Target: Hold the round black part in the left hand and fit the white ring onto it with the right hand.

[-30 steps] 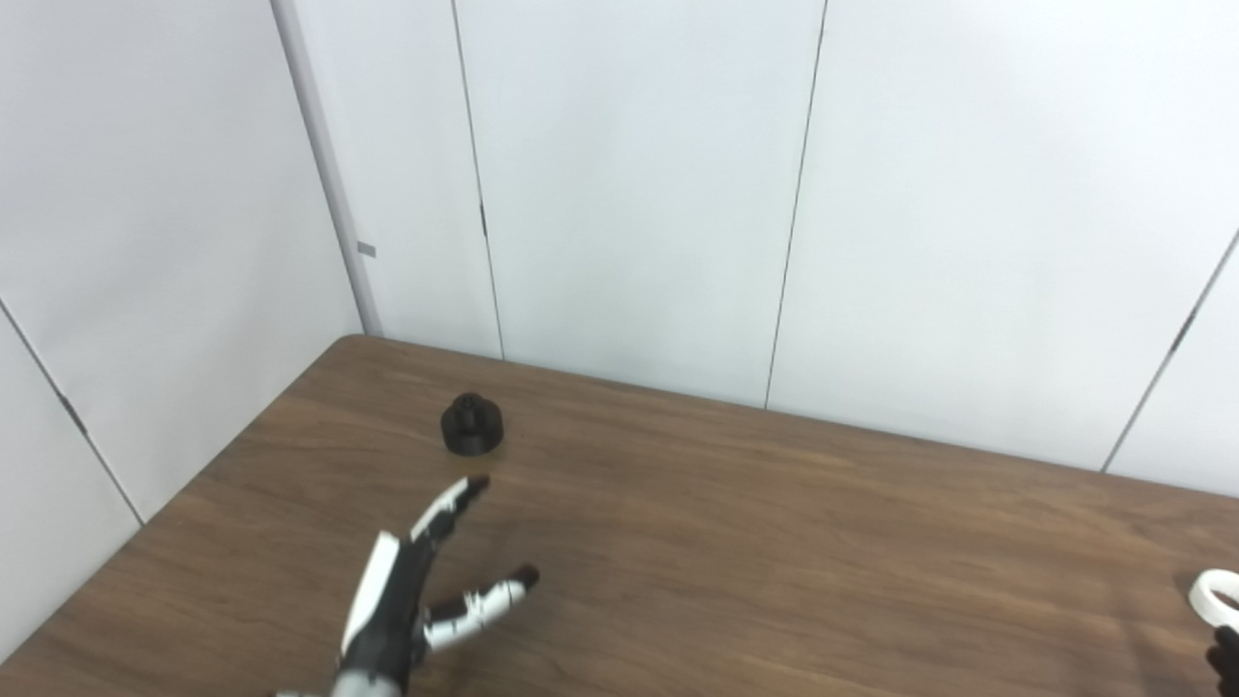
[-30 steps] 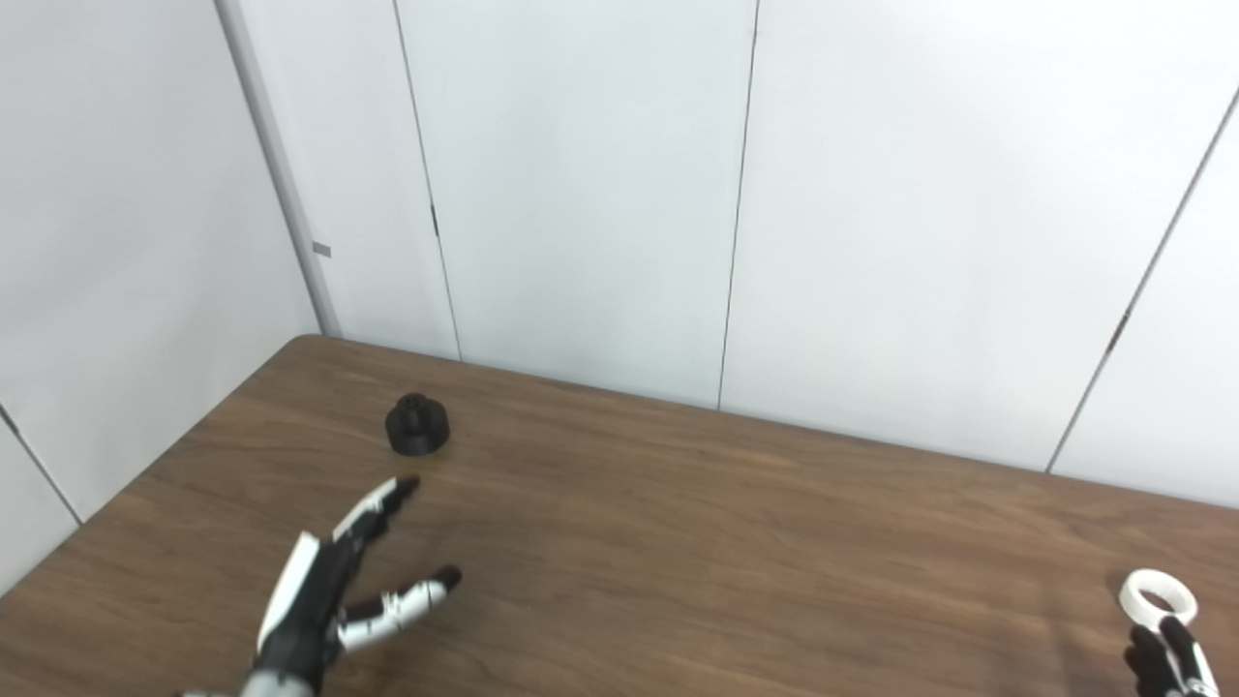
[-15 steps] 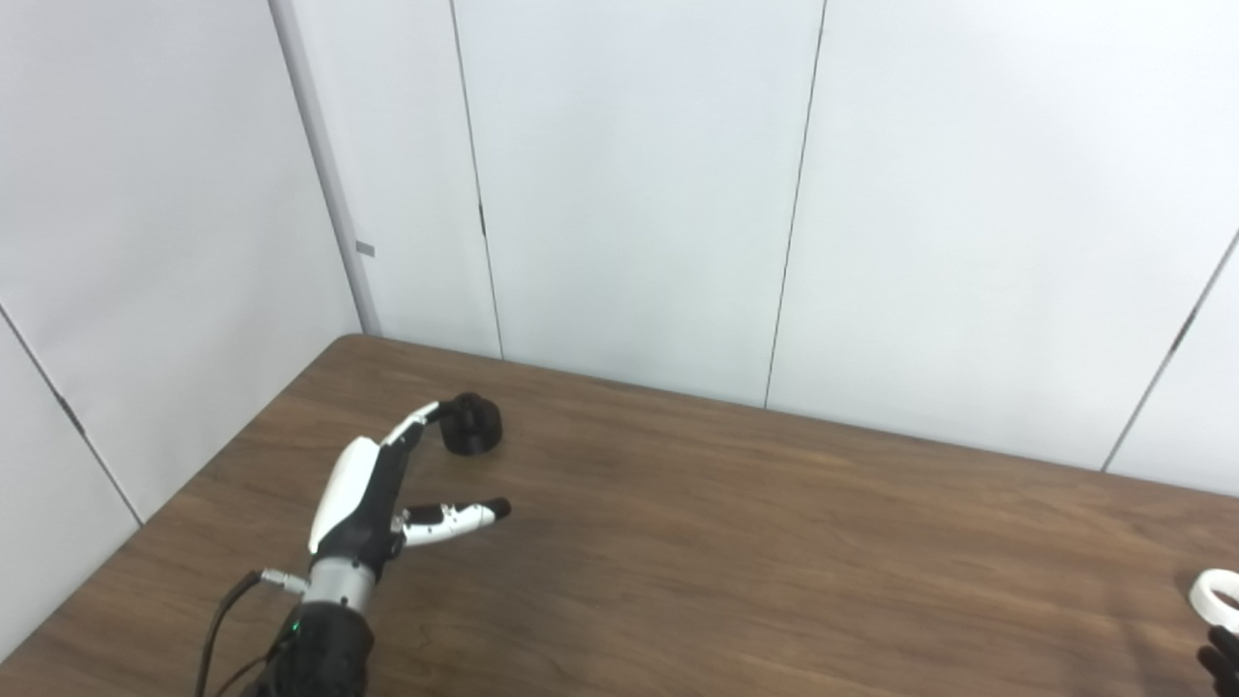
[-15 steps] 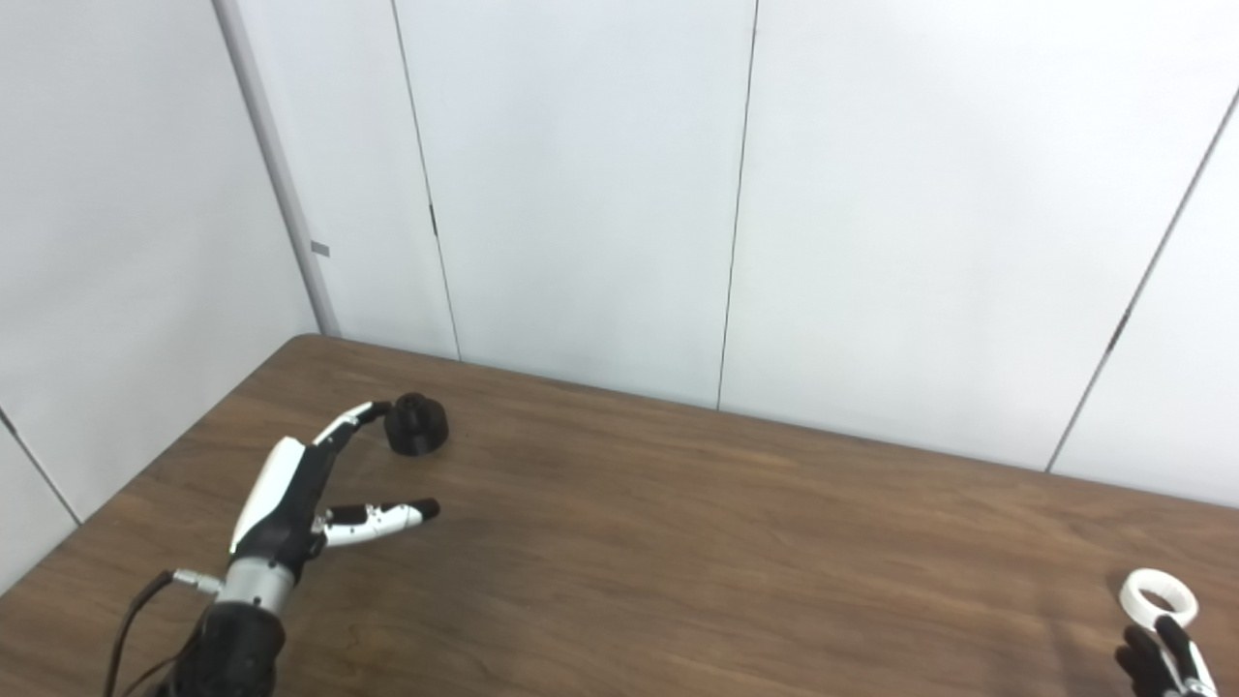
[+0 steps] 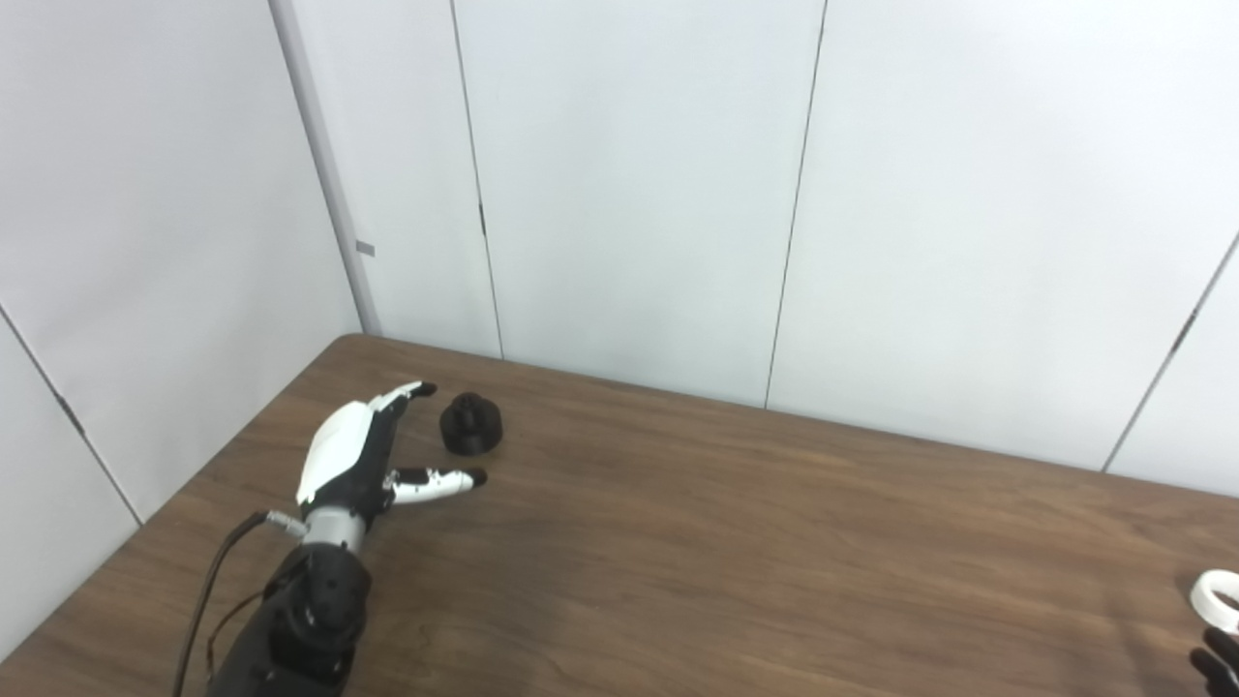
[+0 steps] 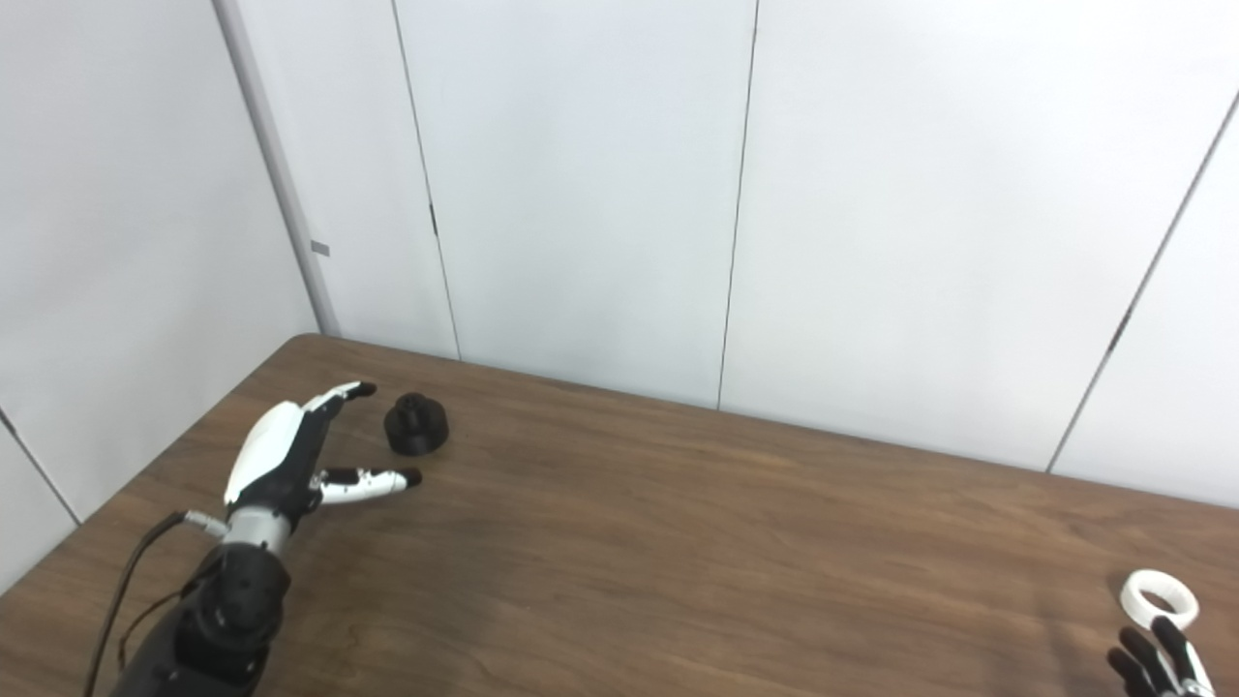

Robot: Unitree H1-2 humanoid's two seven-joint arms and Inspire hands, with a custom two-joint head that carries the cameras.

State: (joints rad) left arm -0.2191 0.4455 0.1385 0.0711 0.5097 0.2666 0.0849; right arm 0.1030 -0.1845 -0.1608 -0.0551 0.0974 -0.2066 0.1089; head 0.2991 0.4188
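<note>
Both spread: left hand point(image 5: 360, 455) beside black part point(image 5: 471, 426), right hand point(image 6: 1157, 658) near white ring point(image 6: 1158, 594)

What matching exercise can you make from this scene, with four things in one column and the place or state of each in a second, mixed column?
Things:
1. round black part
2. white ring
3. left robot hand
4. right robot hand

Places or states:
A. at the picture's bottom right corner, just near of the ring
B. open, beside the black part, not gripping it
C. far left of the table, untouched
D. near the table's right edge

Pairs: 1-C, 2-D, 3-B, 4-A
</note>
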